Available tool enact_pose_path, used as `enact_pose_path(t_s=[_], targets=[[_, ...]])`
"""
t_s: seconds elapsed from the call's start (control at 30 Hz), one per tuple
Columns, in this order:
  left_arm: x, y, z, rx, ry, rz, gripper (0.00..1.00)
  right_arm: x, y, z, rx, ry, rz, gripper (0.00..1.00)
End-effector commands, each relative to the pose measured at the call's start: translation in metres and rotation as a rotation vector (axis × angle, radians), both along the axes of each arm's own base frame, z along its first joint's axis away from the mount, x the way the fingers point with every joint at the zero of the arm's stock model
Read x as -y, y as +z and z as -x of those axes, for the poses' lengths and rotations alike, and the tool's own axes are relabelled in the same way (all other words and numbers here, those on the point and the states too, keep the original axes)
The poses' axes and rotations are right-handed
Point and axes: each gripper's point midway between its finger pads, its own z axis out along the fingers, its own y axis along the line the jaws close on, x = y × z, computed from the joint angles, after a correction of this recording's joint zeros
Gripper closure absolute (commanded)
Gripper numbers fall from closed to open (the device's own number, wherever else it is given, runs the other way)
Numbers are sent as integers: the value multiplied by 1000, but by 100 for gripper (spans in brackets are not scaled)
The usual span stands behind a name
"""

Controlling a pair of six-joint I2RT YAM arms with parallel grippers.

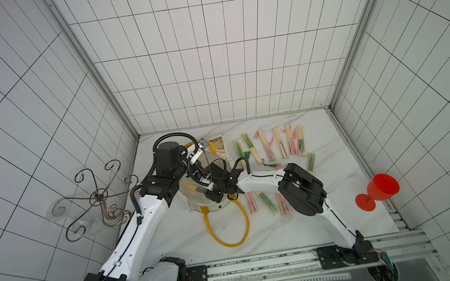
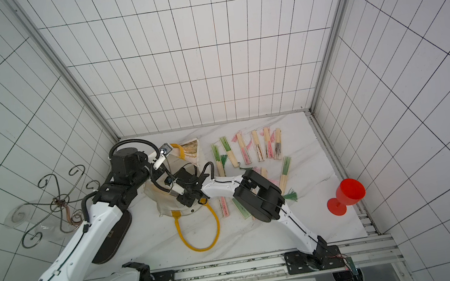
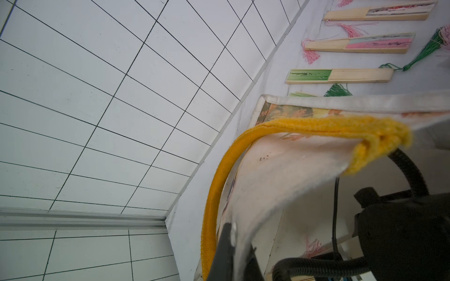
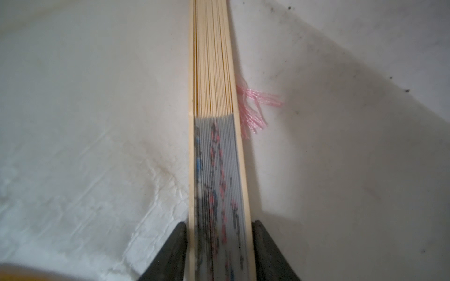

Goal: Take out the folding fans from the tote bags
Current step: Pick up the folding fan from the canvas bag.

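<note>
The cream tote bag (image 1: 206, 207) (image 2: 167, 207) lies at the table's left with its mouth held up. My left gripper (image 1: 202, 147) (image 3: 239, 253) is shut on the bag's cloth rim (image 3: 280, 170), next to a yellow handle (image 3: 219, 182). Reaching into the bag's mouth, my right gripper (image 1: 209, 187) (image 4: 220, 233) is part open around a folding fan (image 4: 214, 97) with pale slats, ink-marked folds and a pink tassel. That fan's bamboo end (image 1: 190, 187) shows inside the bag. Several other fans (image 1: 264, 149) (image 2: 257, 150) lie on the marble table to the right.
More fans (image 1: 268, 205) lie under and beside my right arm. The bag's other yellow handle (image 1: 230, 243) loops toward the front edge. A red goblet (image 1: 379, 190) stands at the right edge. A wire stand (image 1: 99, 196) sits beyond the table's left side.
</note>
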Motion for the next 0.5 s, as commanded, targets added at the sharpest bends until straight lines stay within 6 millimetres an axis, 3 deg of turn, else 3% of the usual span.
enact_pose_path(t_s=[0.0, 0.3, 0.47], targets=[[-3, 17, -5, 54, 28, 8, 100, 33, -45, 31, -171, -10, 194, 61], [-18, 21, -15, 90, 118, -23, 100, 44, -24, 45, -232, -52, 207, 71], [-21, 22, -15, 101, 130, -35, 100, 47, -8, 53, -243, -72, 212, 70]])
